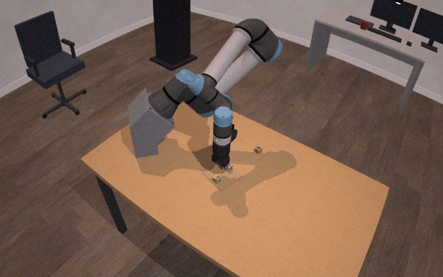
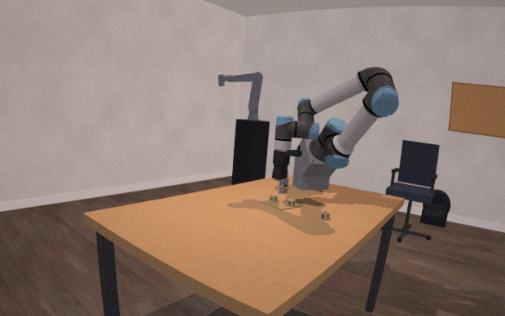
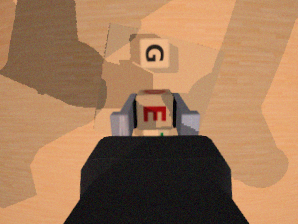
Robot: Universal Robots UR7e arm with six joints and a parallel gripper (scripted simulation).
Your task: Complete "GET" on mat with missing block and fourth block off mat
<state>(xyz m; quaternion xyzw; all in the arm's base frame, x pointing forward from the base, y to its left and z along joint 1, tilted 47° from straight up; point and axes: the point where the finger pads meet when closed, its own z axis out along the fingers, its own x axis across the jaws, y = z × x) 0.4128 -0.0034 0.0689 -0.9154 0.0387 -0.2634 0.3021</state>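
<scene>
My gripper (image 1: 221,166) (image 2: 283,187) (image 3: 154,103) is shut on a block with a red E (image 3: 154,115) on top, and holds it a little above the thin tan mat (image 1: 226,185) (image 2: 282,206) (image 3: 123,42), over the gap between the two blocks there. In the wrist view the G block (image 3: 154,54) lies flat on the mat just beyond the held block, letter up. The top and exterior views show two blocks on the mat, one (image 1: 216,178) (image 2: 274,198) and another (image 1: 230,166) (image 2: 291,201), with a gap between them. Their letters are too small to read there.
A fourth block (image 1: 258,150) (image 2: 325,215) lies on the table off the mat, to the side. The robot's grey base (image 1: 146,125) stands at the table's back edge. The arm casts a broad shadow over the mat.
</scene>
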